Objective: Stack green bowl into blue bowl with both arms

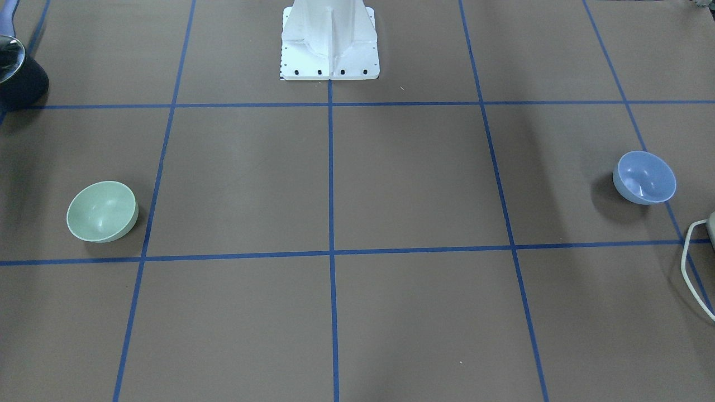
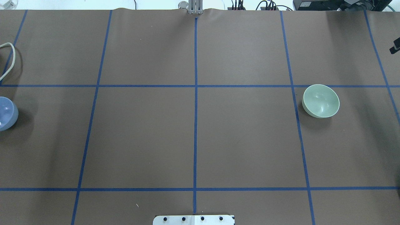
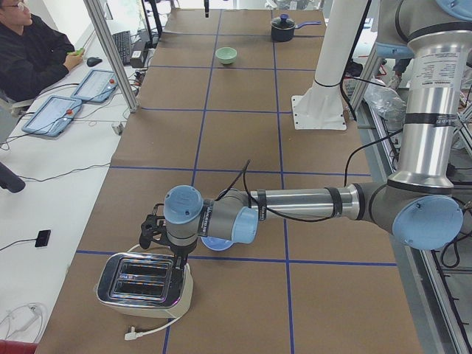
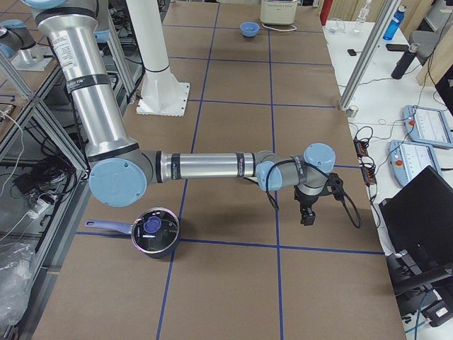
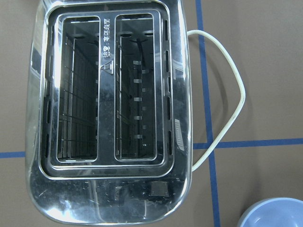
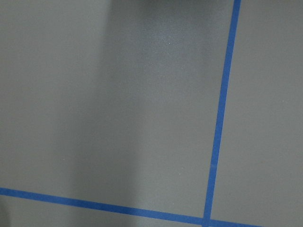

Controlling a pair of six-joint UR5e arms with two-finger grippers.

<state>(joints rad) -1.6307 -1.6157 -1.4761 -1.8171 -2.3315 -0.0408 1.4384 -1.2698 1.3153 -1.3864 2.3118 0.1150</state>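
Overhead exterior view has the small round mint-green plastic bowl [image 2: 321,101] sitting upright on the brown paper-covered counter [image 2: 243,140] on the robot's right side, just past a blue tape line. The small round periwinkle-blue plastic bowl [image 2: 6,113] is cut by the opposite edge, so the two bowls are well apart, each empty and mouth up. From the left end of the room, the silver-grey left arm [image 3: 310,203] reaches low across the counter, and its black left end effector [image 3: 175,254] hangs over a shiny chrome two-slot toaster [image 3: 144,279], with the blue bowl partly hidden just behind the wrist. From where I stand I cannot tell whether its fingers are apart or together. From the other end, the silver-grey right arm [image 4: 205,166] stretches out the same way. Its black right end effector [image 4: 308,219] points down over bare counter, near a dark lidded saucepan [image 4: 156,231], and I cannot tell its state either.
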